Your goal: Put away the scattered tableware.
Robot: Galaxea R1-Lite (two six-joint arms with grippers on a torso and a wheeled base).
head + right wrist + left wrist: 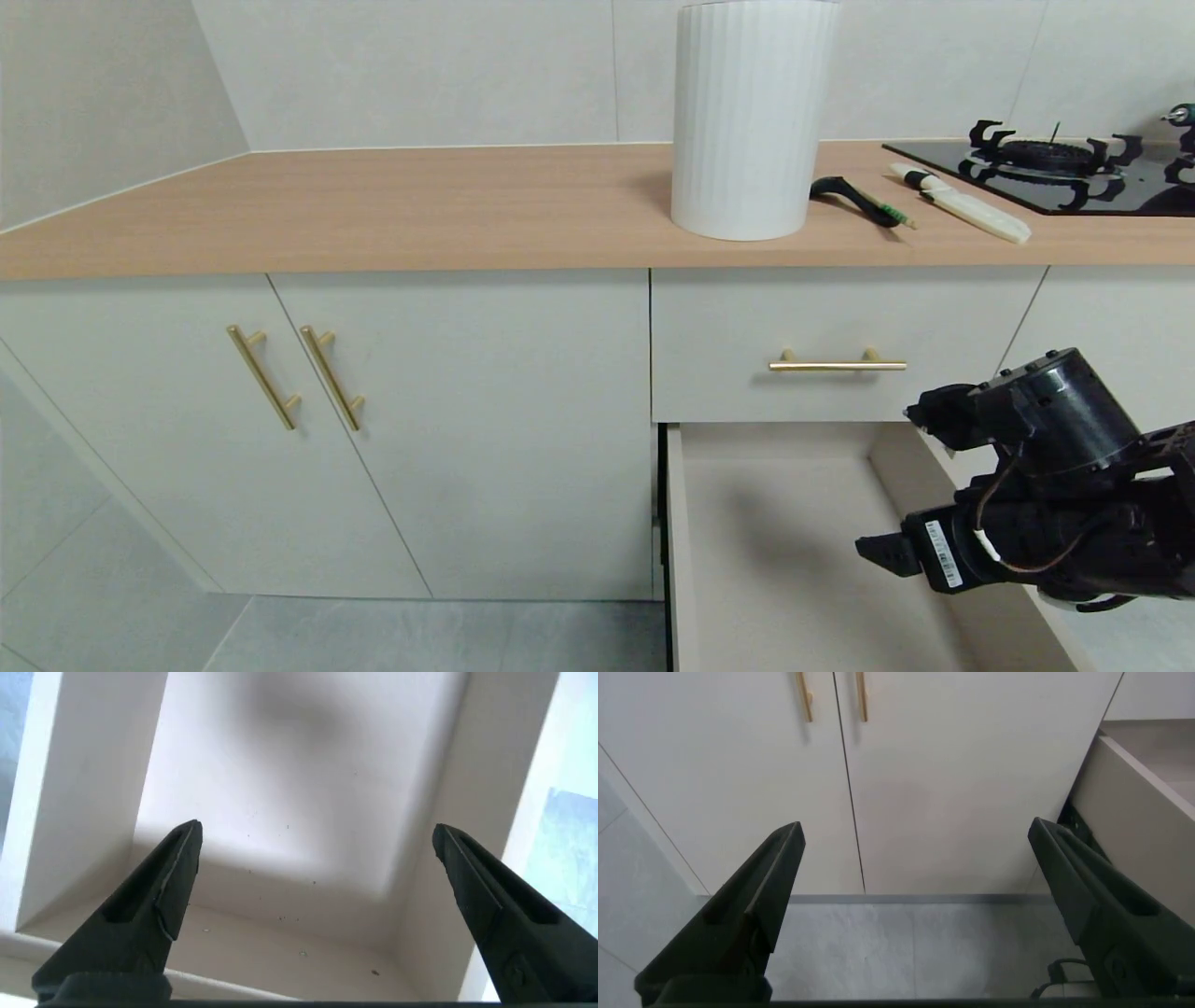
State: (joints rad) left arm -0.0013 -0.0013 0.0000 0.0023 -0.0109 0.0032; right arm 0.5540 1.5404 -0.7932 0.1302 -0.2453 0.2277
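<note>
Black utensil (854,199) — tip partly behind canister (747,121)

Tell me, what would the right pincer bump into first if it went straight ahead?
Most likely the bare floor of the open drawer: the right pincer, open, points into it with nothing in between, though the depth is hard to judge.
</note>
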